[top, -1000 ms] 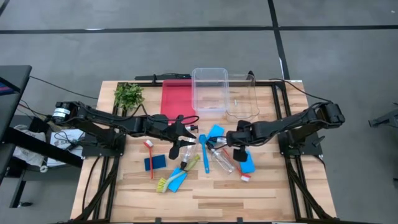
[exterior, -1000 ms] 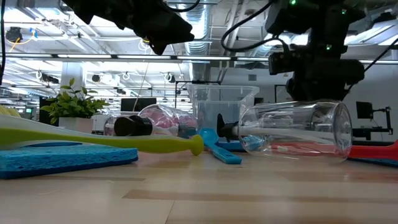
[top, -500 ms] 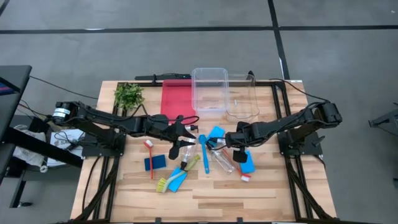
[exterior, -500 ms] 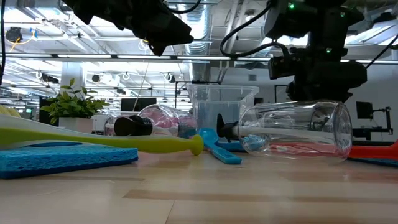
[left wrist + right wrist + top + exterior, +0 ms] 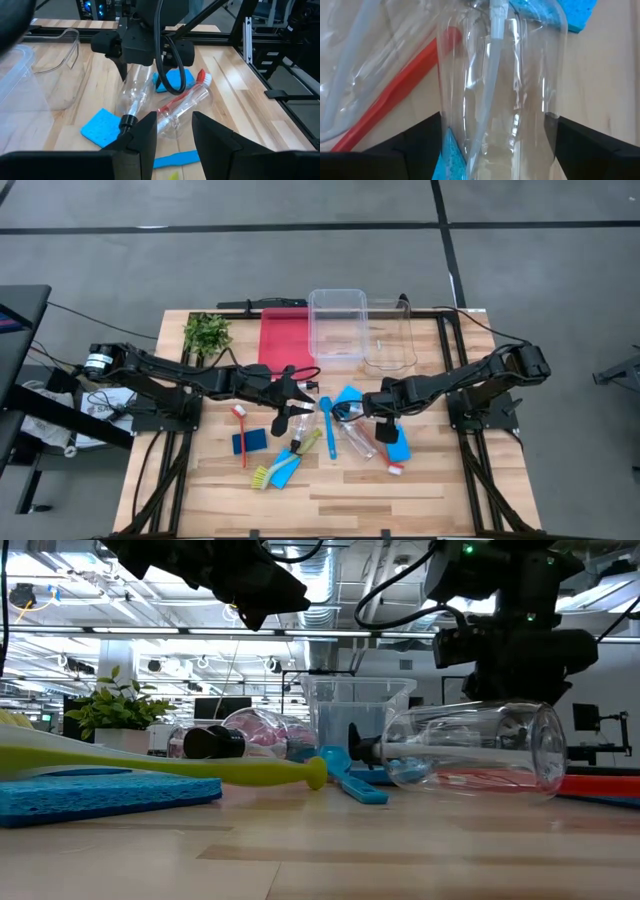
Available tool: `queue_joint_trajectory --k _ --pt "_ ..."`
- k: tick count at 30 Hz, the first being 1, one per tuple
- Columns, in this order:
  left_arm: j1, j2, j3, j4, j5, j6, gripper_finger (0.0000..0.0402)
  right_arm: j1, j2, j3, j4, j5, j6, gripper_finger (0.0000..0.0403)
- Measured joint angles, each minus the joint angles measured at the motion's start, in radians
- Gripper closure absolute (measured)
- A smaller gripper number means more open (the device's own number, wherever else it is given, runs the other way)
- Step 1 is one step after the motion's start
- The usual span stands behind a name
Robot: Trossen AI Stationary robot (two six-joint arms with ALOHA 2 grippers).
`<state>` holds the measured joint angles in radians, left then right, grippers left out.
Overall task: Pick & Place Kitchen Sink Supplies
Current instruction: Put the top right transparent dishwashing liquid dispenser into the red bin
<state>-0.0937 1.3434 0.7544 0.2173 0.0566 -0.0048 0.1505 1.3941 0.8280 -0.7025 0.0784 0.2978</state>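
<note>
right gripper (image 5: 492, 145) low, fingers straddling clear bottle (image 5: 502, 75) (lying flat)

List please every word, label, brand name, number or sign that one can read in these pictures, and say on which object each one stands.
None can be read.
Clear bottle under the right hand: no label or print shows on it.
Second clear bottle, blue sponge, yellow-green brush: plain, no text.
Screens in the room behind the table: too small and blurred to read.
</note>
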Motion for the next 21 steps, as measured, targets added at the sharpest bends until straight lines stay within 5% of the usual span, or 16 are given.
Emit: queue_joint_trajectory --k 21 --pt "0.000 -0.020 -0.001 -0.003 0.029 0.000 0.0277 0.000 0.000 0.165 -0.150 -0.003 -0.001 0.0060"
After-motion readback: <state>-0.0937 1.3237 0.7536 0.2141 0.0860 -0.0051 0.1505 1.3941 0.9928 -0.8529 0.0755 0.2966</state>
